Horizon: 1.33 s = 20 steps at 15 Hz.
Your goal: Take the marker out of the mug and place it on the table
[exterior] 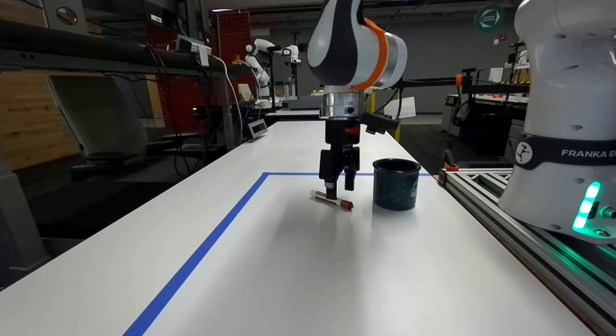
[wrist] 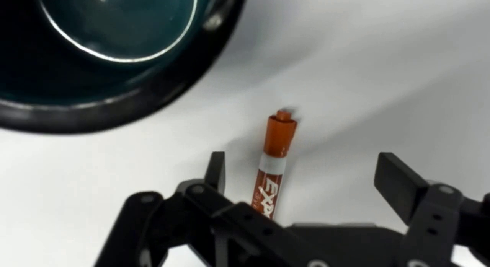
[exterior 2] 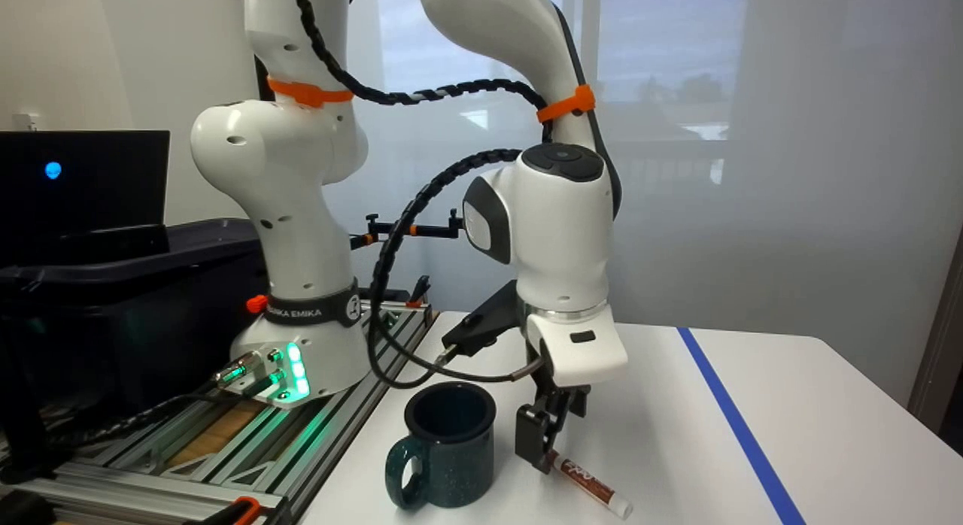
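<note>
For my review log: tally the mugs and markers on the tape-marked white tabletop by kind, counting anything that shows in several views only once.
Mug: 1, dark teal, standing upright
Marker: 1, reddish-brown and white, lying on the table
Total: 2

The marker (wrist: 273, 163) reads "EXPO", its end hidden in the wrist view, beside small "dry". The black band (exterior: 568, 153) reads "FRANKA EMIKA", incomplete in both exterior views. The laptop (exterior 2: 86, 185) bears a blue alien head (exterior 2: 53, 171); the round sign (exterior: 490, 18), a white emblem (exterior: 490, 19).
</note>
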Each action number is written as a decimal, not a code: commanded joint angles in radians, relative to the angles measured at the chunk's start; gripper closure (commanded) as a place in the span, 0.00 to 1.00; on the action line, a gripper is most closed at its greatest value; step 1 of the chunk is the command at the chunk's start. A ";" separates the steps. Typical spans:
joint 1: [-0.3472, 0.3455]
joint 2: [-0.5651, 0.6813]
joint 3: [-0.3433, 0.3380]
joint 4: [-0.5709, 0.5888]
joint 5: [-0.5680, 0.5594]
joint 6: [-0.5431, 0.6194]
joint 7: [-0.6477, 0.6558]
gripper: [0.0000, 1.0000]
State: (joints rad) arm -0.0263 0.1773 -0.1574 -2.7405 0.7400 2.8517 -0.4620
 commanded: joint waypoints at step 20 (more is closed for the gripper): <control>0.357 -0.641 -0.311 -0.029 -1.135 -0.549 0.794 0.00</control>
State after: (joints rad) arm 0.3341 -0.2789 -0.4901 -2.7401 -0.4150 2.4668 0.3175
